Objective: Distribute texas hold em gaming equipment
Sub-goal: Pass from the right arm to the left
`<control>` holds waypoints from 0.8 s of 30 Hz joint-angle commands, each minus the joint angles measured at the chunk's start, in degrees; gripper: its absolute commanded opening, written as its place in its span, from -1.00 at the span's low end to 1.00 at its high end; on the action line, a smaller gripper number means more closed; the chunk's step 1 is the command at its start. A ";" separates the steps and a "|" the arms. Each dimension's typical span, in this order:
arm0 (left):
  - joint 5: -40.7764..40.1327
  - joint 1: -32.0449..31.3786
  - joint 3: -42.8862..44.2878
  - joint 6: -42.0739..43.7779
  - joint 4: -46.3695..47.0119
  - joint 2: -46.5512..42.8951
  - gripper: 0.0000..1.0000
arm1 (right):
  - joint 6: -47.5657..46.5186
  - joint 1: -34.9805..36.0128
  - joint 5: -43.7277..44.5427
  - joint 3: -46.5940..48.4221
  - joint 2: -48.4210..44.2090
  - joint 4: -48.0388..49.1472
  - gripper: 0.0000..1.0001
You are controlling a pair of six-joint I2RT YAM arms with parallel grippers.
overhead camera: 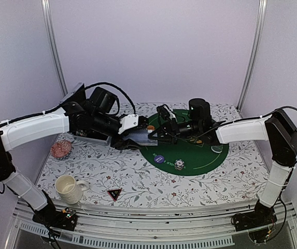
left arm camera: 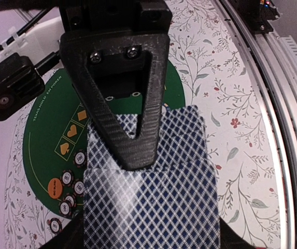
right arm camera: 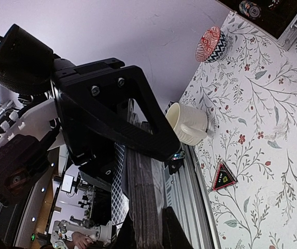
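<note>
My two grippers meet over the left edge of the green felt mat (overhead camera: 189, 155). The right gripper (overhead camera: 161, 132) (right arm camera: 153, 192) is shut on a deck of playing cards (right arm camera: 143, 197), seen edge-on. Blue-and-white checked cards (left arm camera: 148, 207) (overhead camera: 140, 136) lie between the fingers of my left gripper (left arm camera: 143, 207) (overhead camera: 133, 132), whose jaws stand apart, one finger (left arm camera: 132, 140) lying over the cards. On the mat are several poker chips (left arm camera: 68, 192) (overhead camera: 179, 164), an orange button (left arm camera: 55, 188) and a purple button (overhead camera: 159, 159). The black triangular marker (overhead camera: 114, 194) (right arm camera: 222, 176) lies near the front edge.
A cream mug (overhead camera: 68, 188) (right arm camera: 187, 122) stands at the front left. Farther back on the left is a pink patterned dish (overhead camera: 61, 149) (right arm camera: 210, 44). A dark tray (overhead camera: 94, 137) sits under the left arm. The cloth is floral, with a metal rail (left arm camera: 288, 104) along the near edge.
</note>
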 commanded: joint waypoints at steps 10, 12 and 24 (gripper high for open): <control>0.34 -0.58 0.80 0.66 0.42 -0.32 -0.04 | -0.79 0.26 0.65 0.12 -0.18 1.60 -0.33; 0.16 -0.59 0.70 0.61 0.41 -0.40 -0.08 | -0.93 0.02 1.29 -0.31 -0.65 1.52 -0.20; -1.49 -1.10 1.21 0.35 0.41 -0.06 -0.10 | -3.55 2.39 7.34 4.24 3.44 -1.49 0.75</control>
